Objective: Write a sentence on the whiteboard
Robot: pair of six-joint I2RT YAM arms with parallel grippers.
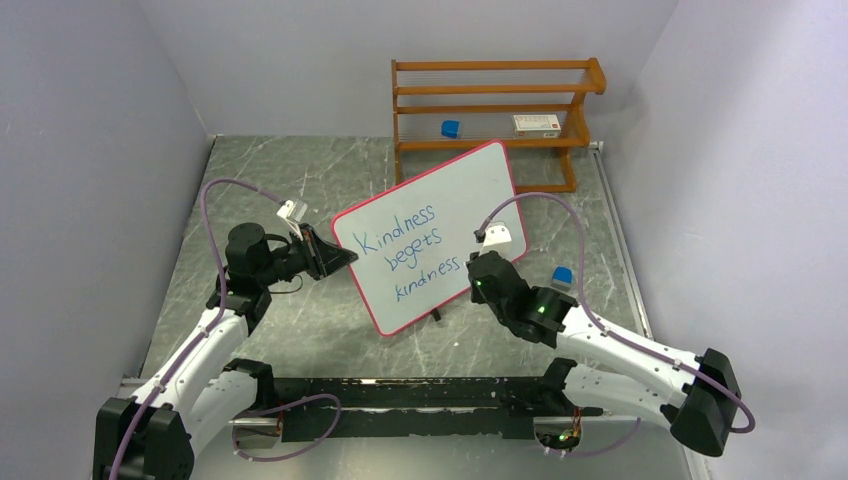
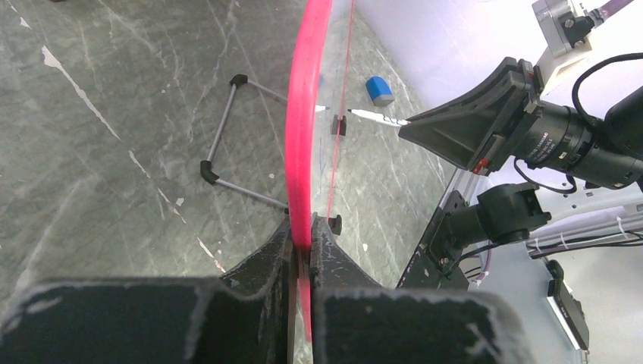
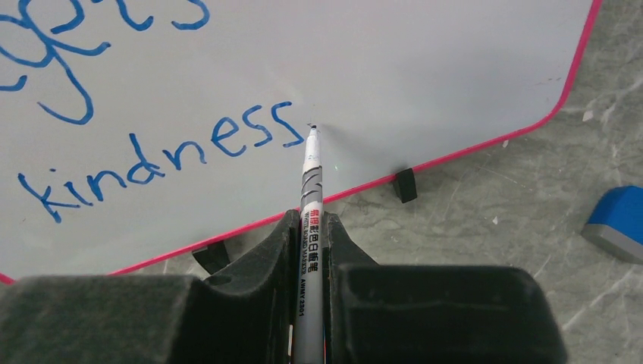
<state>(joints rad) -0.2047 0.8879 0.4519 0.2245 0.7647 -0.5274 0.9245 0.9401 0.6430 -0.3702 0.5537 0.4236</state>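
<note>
Smearing is our main worry: the left tool [image 2: 305, 231] is clamped tight on the red rim of the whiteboard [image 1: 470, 190], which is propped up on the bench [image 1: 300, 330]. The right tool [image 3: 311, 220] pinches a marker [image 3: 311, 178], its tip just past the end of the sentence [image 1: 410, 250]. A sideways drag could streak it.

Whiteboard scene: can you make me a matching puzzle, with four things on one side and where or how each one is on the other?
Things:
1. left hand
2. right hand
3. white box
4. sentence

Places or states:
A. on the wooden rack
B. shut on the rim of the whiteboard
C. written in blue
D. shut on the marker

Pairs: 1-B, 2-D, 3-A, 4-C.
</note>
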